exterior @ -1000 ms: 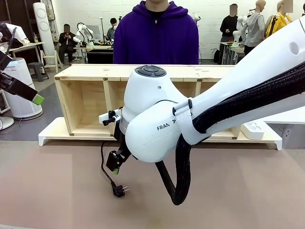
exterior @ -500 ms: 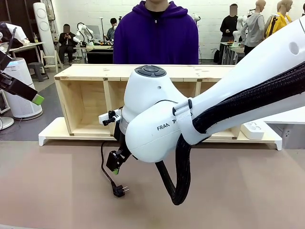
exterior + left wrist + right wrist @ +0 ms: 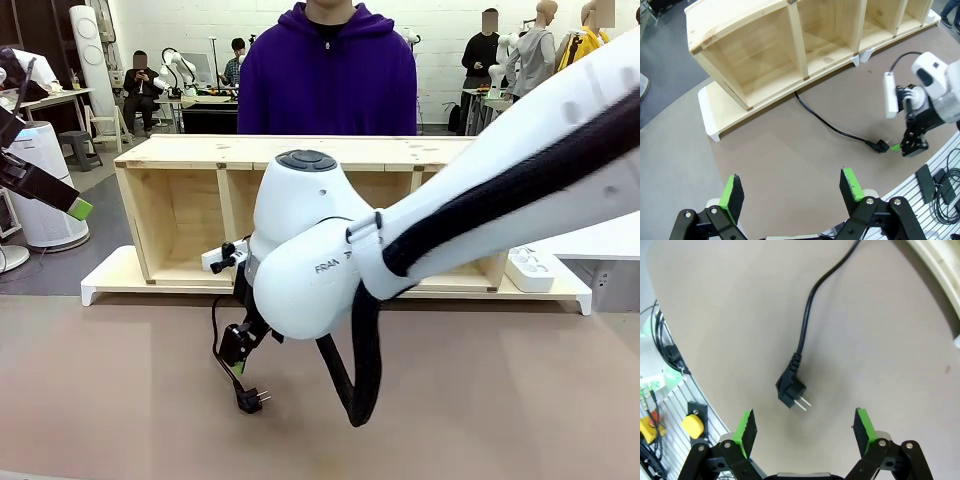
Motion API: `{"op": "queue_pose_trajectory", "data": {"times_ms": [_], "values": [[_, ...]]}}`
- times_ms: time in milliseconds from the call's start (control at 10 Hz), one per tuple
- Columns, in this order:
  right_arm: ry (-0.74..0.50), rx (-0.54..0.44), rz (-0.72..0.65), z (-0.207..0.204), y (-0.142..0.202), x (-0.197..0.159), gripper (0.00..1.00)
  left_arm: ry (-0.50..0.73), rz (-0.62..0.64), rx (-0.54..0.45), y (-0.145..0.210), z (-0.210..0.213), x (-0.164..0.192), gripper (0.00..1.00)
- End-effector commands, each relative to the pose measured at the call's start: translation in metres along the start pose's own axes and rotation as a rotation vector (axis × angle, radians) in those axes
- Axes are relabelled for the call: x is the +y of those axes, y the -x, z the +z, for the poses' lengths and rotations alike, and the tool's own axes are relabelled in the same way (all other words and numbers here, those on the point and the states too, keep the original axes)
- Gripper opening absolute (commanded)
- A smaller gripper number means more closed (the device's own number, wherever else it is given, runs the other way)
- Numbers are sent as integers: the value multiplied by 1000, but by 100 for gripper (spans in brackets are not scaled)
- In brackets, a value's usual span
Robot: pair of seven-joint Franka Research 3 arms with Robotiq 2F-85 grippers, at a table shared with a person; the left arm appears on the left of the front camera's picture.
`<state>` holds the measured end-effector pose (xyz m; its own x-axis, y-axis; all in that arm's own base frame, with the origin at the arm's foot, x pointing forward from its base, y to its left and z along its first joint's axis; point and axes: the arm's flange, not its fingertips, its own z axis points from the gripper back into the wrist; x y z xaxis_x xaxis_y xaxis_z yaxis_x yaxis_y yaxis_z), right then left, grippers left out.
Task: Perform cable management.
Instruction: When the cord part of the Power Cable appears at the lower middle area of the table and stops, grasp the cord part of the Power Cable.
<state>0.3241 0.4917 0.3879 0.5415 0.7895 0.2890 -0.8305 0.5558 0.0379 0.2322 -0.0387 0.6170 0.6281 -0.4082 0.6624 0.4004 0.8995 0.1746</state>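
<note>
since the earlier front frames the right arm (image 3: 300, 250) has swung a little toward the robot's left and dipped, bringing the right jaws lower over the plug (image 3: 251, 399). the cable (image 3: 214, 335) and its plug lie where they did on the tabletop (image 3: 500, 400), so this reads as the last of the approach and no pickup has begun. the right jaws are wide open and empty. the right wrist view makes that plain: the plug (image 3: 791, 390) lies flat on the bare surface between the two spread green pads (image 3: 746, 432) and below them, pins toward one pad, with the cable (image 3: 807, 315) trailing away upward. nothing touches it yet. the front view hides part of the right jaws behind the arm's white bulk, but it does show the person (image 3: 327, 70) standing behind the wooden shelf (image 3: 180, 150), and the left jaws held high at the picture's left edge, well apart from the cable. the left wrist view adds the cable's whole run (image 3: 825, 122), from the foot of the shelf (image 3: 740, 50) out to the plug (image 3: 881, 145), with the right jaws just beside it. the left jaws stand open too, with nothing in them.
</note>
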Motion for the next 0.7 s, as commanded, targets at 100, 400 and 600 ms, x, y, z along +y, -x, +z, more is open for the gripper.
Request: {"op": "queue_pose_trajectory", "data": {"times_ms": [100,400,600], "values": [[-47,57,43,-27,-28,2,100,-2,-6,-11,-2,-1,2,100],[1,91,-50,-53,-28,7,100,-2,-6,-11,-2,-1,2,100],[27,110,-105,-75,-32,8,100,-2,-6,-11,-2,-1,2,100]]}}
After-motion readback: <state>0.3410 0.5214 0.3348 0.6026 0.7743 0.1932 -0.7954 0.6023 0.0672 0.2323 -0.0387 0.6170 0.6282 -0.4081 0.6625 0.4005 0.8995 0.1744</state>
